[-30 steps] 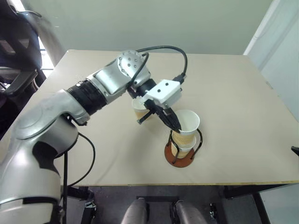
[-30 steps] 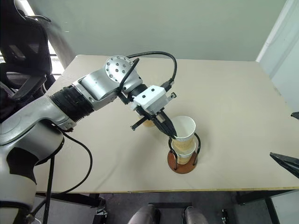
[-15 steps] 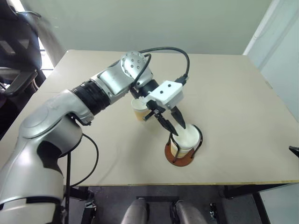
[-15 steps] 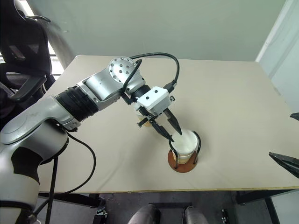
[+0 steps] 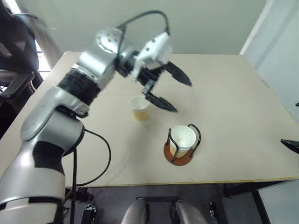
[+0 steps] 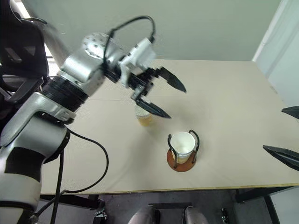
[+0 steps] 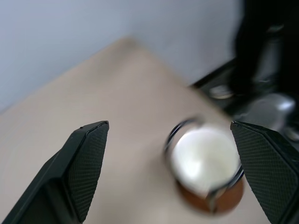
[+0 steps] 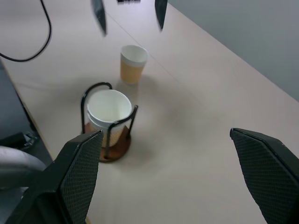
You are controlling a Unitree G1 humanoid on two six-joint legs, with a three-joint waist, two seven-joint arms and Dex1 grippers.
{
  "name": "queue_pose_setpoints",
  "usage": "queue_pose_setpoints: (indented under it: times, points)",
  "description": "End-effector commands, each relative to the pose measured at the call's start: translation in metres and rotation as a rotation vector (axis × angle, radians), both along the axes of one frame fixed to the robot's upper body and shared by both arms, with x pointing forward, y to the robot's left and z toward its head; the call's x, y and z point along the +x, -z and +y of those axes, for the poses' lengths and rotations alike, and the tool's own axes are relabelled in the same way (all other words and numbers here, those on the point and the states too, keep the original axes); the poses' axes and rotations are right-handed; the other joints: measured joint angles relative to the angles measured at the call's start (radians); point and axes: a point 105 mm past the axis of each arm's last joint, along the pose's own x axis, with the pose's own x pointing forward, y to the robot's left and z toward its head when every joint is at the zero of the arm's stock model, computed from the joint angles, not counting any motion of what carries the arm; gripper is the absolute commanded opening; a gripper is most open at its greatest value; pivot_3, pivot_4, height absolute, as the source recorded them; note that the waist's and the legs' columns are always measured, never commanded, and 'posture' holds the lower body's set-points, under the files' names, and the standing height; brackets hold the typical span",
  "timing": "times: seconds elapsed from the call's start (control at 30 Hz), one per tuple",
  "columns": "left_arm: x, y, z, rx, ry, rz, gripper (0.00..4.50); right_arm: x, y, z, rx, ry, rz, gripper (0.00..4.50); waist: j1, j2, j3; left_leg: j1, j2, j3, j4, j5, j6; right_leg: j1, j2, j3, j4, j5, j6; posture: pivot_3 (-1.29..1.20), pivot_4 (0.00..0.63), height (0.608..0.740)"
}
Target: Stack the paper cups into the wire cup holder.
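- Hanging above the bench [image 5: 243,121], your left claw [image 5: 170,91] has its two black fingers spread wide with nothing between them.
- You will find that claw over the bench's middle, above and just beyond the lone paper cup [image 5: 139,107], clear of both the cup and the holder.
- The wire cup holder [image 5: 182,144] stands upright near the bench's front edge, its reddish-brown disc flat on the surface and its black loops rising on either side.
- Nested cups [image 5: 182,139] sit inside the holder between the loops, the white mouth of the top one facing up. You cannot count from these views how many are nested.
- The lone paper cup stands upright, mouth up, on the bench behind the holder and toward your left, near it but apart.
- Your right claw [image 8: 173,182] is also spread wide and empty; the tips show at the right edge of the head views, beside the bench's right side.
- From the right wrist, you see the holder and the loose cup well ahead of that claw.
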Motion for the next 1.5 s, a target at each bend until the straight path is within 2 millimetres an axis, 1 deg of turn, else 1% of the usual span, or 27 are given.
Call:
queue_pose_setpoints:
  times: [0.03,0.07,0.13,0.23,0.3,0.4,0.53,0.7,0.83,1.0,1.03,1.1,1.2,1.4,1.43,1.47,1.5]
  points:
    - [0.029,0.006,0.054,0.068,-0.257,-0.055,4.47,0.019,0.006,-0.006,-0.05,0.032,-0.009,4.5,-0.005,0.001,0.0,0.0,0.0,0.0,0.0,0.0,0.0,0.0,0.0,0.0,0.0,0.0,0.0,0.0,0.15,0.74]
    - [0.035,0.012,0.065,0.08,-0.313,-0.052,4.47,0.027,0.009,-0.006,-0.069,0.041,-0.009,4.5,-0.005,0.002,0.0,0.0,0.0,0.0,0.0,0.0,0.0,0.0,0.0,0.0,0.0,0.001,0.0,0.0,0.15,0.74]
    - [0.041,0.024,0.079,0.109,-0.378,-0.05,4.47,0.037,0.013,-0.001,-0.064,0.01,-0.011,4.5,-0.005,0.002,0.0,0.0,0.0,0.0,0.001,0.0,0.0,-0.001,0.0,0.0,0.0,0.001,0.001,0.0,0.15,0.74]
    - [0.041,0.041,0.087,0.122,-0.388,0.004,4.47,0.045,0.015,0.012,-0.037,-0.077,-0.005,4.5,0.004,0.003,0.001,-0.002,0.0,0.0,0.003,0.0,0.002,-0.001,0.0,0.0,0.0,0.002,0.003,0.0,0.15,0.74]
    - [0.04,0.051,0.087,0.117,-0.381,0.038,4.47,0.052,0.018,0.019,-0.033,-0.113,-0.005,4.5,0.011,0.003,0.001,-0.004,0.0,0.0,0.005,0.0,0.003,-0.002,0.0,0.0,-0.001,0.003,0.005,0.0,0.15,0.74]
    - [0.038,0.066,0.083,0.092,-0.37,0.1,4.47,0.07,0.019,0.029,-0.005,-0.134,-0.029,4.5,0.015,0.002,0.001,-0.005,-0.001,0.0,0.007,0.001,0.005,-0.001,-0.001,0.0,-0.001,0.004,0.007,0.0,0.15,0.74]
    - [0.04,0.086,0.084,0.116,-0.388,0.112,4.47,0.088,0.021,0.039,0.017,-0.124,-0.06,4.5,0.014,0.002,0.0,-0.004,-0.002,0.002,0.007,0.002,0.007,-0.001,-0.003,0.001,-0.002,0.005,0.009,0.0,0.15,0.74]
    - [0.039,0.102,0.085,0.125,-0.396,0.152,4.47,0.09,0.021,0.044,0.014,-0.141,-0.059,4.5,0.014,0.002,0.001,-0.004,-0.002,0.004,0.006,0.003,0.007,-0.003,-0.004,0.001,-0.001,0.006,0.01,0.0,0.15,0.74]
    - [0.046,0.11,0.085,0.141,-0.431,0.11,4.47,0.086,0.019,0.043,0.013,-0.143,-0.06,4.5,0.013,0.002,0.0,-0.004,-0.002,0.005,0.006,0.002,0.007,-0.003,-0.005,0.001,-0.001,0.006,0.01,0.0,0.15,0.74]
    - [0.05,0.12,0.079,0.138,-0.449,0.145,4.47,0.083,0.024,0.044,0.015,-0.136,-0.042,4.5,0.014,0.002,0.0,-0.004,-0.002,0.005,0.007,0.002,0.008,-0.003,-0.006,0.001,-0.001,0.006,0.009,0.0,0.15,0.74]
    - [0.051,0.121,0.08,0.142,-0.453,0.14,4.11,0.083,0.024,0.043,0.018,-0.132,-0.04,4.5,0.013,0.002,0.0,-0.004,-0.002,0.005,0.006,0.002,0.008,-0.003,-0.006,0.001,-0.001,0.006,0.009,0.0,0.15,0.74]
    - [0.052,0.123,0.08,0.159,-0.453,0.135,3.55,0.081,0.026,0.042,0.014,-0.127,-0.028,4.5,0.01,0.002,0.0,-0.004,-0.002,0.006,0.006,0.002,0.008,-0.003,-0.006,0.001,-0.001,0.007,0.009,0.0,0.15,0.74]
    - [0.053,0.123,0.081,0.164,-0.458,0.128,2.49,0.079,0.028,0.041,0.011,-0.122,-0.013,4.5,0.009,0.003,0.0,-0.004,-0.002,0.006,0.006,0.002,0.008,-0.003,-0.006,0.001,-0.001,0.007,0.009,0.0,0.15,0.74]
    - [0.053,0.121,0.081,0.171,-0.448,0.115,0.16,0.078,0.029,0.038,0.015,-0.117,-0.006,4.5,0.009,0.002,0.0,-0.004,-0.002,0.006,0.006,0.002,0.008,-0.003,-0.006,0.001,-0.001,0.007,0.009,0.0,0.15,0.74]
    - [0.052,0.119,0.08,0.17,-0.434,0.121,0.04,0.078,0.029,0.037,0.013,-0.119,-0.002,4.5,0.009,0.002,0.0,-0.004,-0.002,0.006,0.006,0.002,0.008,-0.003,-0.006,0.001,-0.001,0.007,0.009,0.0,0.15,0.74]
    - [0.05,0.117,0.08,0.169,-0.424,0.125,0.04,0.077,0.029,0.036,0.013,-0.12,0.001,4.5,0.009,0.002,0.0,-0.004,-0.002,0.006,0.006,0.002,0.008,-0.003,-0.006,0.001,-0.001,0.007,0.009,0.0,0.15,0.74]
    - [0.048,0.112,0.079,0.16,-0.401,0.132,0.04,0.072,0.03,0.036,0.004,-0.144,0.017,4.5,0.01,0.002,0.0,-0.004,-0.002,0.006,0.006,0.002,0.009,-0.003,-0.006,0.001,-0.001,0.007,0.009,0.0,0.15,0.74]
